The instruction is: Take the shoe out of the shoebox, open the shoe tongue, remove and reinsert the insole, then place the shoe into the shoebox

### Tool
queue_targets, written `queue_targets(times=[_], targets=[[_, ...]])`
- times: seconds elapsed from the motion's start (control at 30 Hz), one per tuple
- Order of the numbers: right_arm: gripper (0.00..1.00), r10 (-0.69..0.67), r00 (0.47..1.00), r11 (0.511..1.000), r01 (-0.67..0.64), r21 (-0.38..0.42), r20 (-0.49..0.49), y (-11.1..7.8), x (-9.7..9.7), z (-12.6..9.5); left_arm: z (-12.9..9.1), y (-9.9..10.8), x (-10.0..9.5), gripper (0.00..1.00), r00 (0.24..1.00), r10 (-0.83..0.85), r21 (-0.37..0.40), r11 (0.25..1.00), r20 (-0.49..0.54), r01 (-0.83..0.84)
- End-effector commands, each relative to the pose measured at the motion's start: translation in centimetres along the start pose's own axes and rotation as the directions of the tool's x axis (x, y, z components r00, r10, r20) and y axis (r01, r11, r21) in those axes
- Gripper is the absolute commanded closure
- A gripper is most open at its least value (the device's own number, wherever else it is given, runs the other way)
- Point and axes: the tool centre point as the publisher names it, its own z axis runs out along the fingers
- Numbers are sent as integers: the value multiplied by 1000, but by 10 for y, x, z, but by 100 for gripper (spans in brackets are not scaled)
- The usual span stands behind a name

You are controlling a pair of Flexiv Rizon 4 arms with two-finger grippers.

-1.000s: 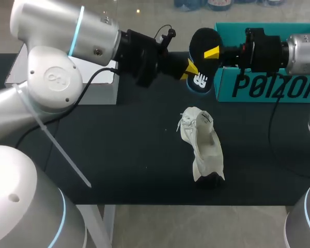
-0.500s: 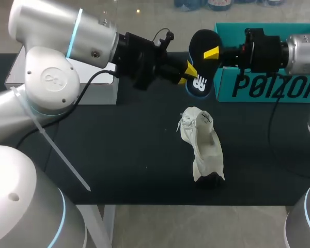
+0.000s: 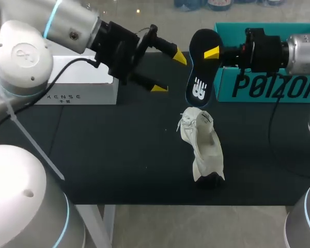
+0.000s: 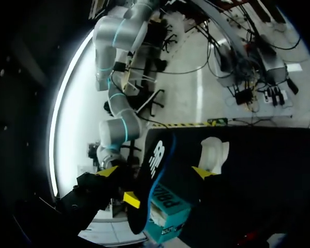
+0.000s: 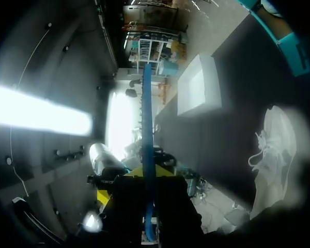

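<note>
A black insole [image 3: 200, 66] with a white logo hangs upright above the table, my right gripper [image 3: 213, 52] shut on its upper part. My left gripper [image 3: 169, 72] stands open just left of the insole, apart from it. The white shoe [image 3: 202, 145] lies on the black table mat below. A teal shoebox [image 3: 271, 85] stands at the back right. In the left wrist view the insole [image 4: 152, 178] is ahead of my open left gripper [image 4: 154, 171], with the shoe [image 4: 215, 155] beyond. In the right wrist view the insole [image 5: 147, 124] shows edge-on between the right gripper's [image 5: 147, 175] fingers, and the shoe [image 5: 273, 152] lies beside it.
A white box [image 3: 77, 89] sits at the back left of the mat, under my left arm; it is also in the right wrist view as the white box [image 5: 199, 85]. The mat's front edge [image 3: 144, 202] runs close below the shoe.
My left gripper let go of the insole's lower end, opened wide and drew back to the left. The insole now hangs from the right gripper alone. The shoe has not moved.
</note>
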Motion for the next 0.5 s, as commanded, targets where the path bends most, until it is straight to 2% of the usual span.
queue_targets(times=[0.03, 0.17, 0.33, 0.5], targets=[[100, 2, 1000, 1000, -2, 1, 4, 0, 0, 1, -47, 2, -10, 0, 984, -5, 17, 1000, -178, 9], [100, 2, 1000, 1000, -2, 1, 4, 0, 0, 1, -63, 7, -15, 0, 949, 3, 16, 1000, -317, 2], [100, 2, 1000, 1000, -2, 1, 4, 0, 0, 1, -80, 14, -26, 0, 869, 31, -5, 999, -494, -38], [100, 2, 1000, 1000, -2, 1, 4, 0, 0, 1, -95, 22, -47, 0, 806, 61, -11, 996, -589, -83]])
